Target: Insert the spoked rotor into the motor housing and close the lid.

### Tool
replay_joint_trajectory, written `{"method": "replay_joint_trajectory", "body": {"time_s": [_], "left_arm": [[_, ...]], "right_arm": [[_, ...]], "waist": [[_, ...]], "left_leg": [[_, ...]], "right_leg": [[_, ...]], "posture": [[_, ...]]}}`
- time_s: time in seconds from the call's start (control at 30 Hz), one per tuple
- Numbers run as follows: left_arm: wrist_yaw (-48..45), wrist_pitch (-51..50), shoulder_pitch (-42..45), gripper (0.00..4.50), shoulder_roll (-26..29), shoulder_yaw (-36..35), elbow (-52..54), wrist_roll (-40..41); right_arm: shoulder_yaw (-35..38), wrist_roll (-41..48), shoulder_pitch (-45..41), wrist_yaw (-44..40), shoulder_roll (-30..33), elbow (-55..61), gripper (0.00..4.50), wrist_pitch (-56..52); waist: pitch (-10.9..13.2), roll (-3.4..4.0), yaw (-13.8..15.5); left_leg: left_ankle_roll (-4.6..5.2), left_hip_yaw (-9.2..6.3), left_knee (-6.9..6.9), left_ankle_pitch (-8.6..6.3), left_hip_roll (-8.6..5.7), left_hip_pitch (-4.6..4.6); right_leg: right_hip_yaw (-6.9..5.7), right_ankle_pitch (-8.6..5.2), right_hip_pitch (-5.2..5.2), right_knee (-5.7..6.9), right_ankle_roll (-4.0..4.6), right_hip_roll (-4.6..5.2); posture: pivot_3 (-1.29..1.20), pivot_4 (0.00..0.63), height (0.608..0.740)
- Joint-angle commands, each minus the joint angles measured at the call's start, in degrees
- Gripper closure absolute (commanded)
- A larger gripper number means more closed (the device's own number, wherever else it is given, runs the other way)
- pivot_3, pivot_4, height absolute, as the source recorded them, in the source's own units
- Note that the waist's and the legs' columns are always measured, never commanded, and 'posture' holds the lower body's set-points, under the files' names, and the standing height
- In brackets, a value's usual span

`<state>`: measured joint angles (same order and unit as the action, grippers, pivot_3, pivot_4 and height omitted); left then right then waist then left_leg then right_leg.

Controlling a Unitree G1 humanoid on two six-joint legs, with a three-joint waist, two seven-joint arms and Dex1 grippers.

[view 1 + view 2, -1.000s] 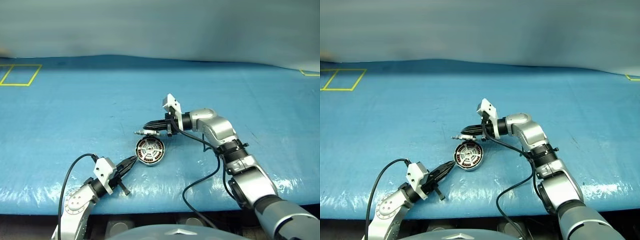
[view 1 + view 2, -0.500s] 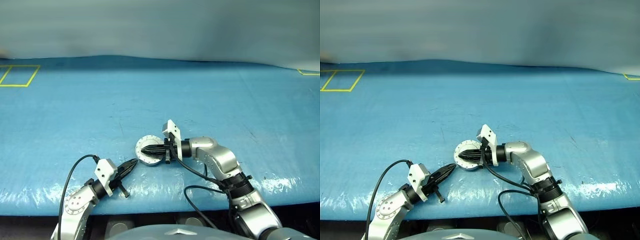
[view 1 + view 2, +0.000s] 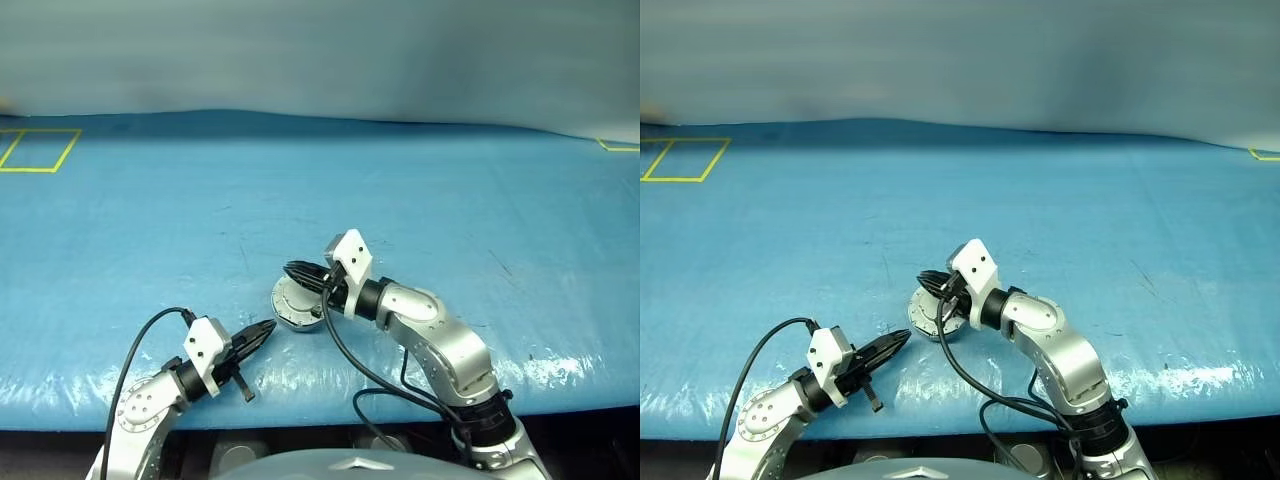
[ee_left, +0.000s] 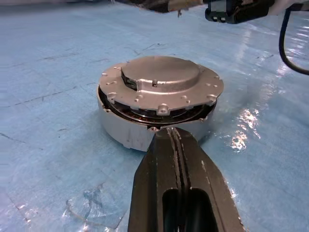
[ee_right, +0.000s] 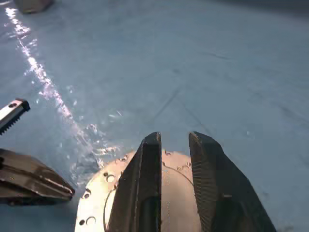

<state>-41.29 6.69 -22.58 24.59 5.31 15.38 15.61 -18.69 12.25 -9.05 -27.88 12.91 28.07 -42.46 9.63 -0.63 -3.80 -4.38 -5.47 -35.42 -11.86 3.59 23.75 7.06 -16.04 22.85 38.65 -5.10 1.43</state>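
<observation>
The motor housing (image 3: 292, 310) sits on the blue table near its front edge, a silver-grey round cup (image 4: 140, 128). The lid (image 4: 161, 76) lies flat on top of it, plain grey face up; copper windings show in the gap under its rim. The spoked rotor is hidden. My right gripper (image 3: 291, 269) hovers just above the lid (image 5: 96, 193), open by a narrow gap with nothing between its fingers (image 5: 145, 164). My left gripper (image 3: 268, 326) is shut and empty, its tips (image 4: 175, 140) just in front of the housing wall.
A yellow tape square (image 3: 38, 150) marks the far left of the table, and a yellow corner (image 3: 620, 146) the far right. Black cables (image 3: 345, 350) hang from both wrists near the table's front edge (image 3: 400, 400).
A second ago my right gripper held the lid raised over the housing with the rotor showing inside. It then brought the lid down, and is now starting to open. The left gripper stayed put.
</observation>
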Motion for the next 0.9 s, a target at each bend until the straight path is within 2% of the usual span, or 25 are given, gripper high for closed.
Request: {"method": "replay_joint_trajectory", "body": {"time_s": [0.03, 0.3, 0.77, 0.9], "left_arm": [[0.25, 1.7, 0.11, 4.5, -0.51, -0.06, 0.32, -0.5], [-0.38, 2.33, 0.37, 4.5, -0.73, 0.24, -1.41, -0.52], [-0.03, 2.1, -0.01, 4.5, -1.09, -0.56, -1.62, -0.01], [0.0, 1.47, -0.19, 4.5, -0.9, -0.95, -0.82, 0.42]], "right_arm": [[-0.53, 1.42, 1.23, 1.18, -0.4, 4.05, 2.59, -1.75], [-1.45, 0.83, 2.11, 1.91, 0.94, 1.8, 0.02, -1.79], [-7.88, -5.25, 4.16, 0.93, 4.26, -5.0, 0.02, 8.53], [-7.09, -5.17, 4.71, 1.7, 3.19, -5.9, 0.93, 9.27]], "waist": [[0.0, 0.01, -0.03], [0.01, -0.02, -0.14], [-0.04, -0.1, -0.17], [-0.09, -0.18, -0.17]], "left_leg": [[0.0, 0.0, 0.04, 0.0, 0.0, 0.0], [0.0, 0.01, 0.04, 0.0, 0.01, -0.02], [0.0, 0.01, 0.04, 0.0, 0.01, -0.08], [0.0, 0.01, 0.04, 0.0, 0.01, -0.1]], "right_leg": [[0.0, 0.0, 0.0, 0.0, 0.0, 0.0], [0.0, -0.02, 0.0, -0.01, 0.03, 0.0], [-0.01, -0.02, -0.04, -0.01, 0.03, 0.0], [-0.01, -0.02, -0.07, -0.01, 0.03, 0.0]], "posture": [[0.0, 0.15, 0.74], [0.0, 0.15, 0.74], [0.0, 0.15, 0.74], [0.0, 0.15, 0.74]]}}
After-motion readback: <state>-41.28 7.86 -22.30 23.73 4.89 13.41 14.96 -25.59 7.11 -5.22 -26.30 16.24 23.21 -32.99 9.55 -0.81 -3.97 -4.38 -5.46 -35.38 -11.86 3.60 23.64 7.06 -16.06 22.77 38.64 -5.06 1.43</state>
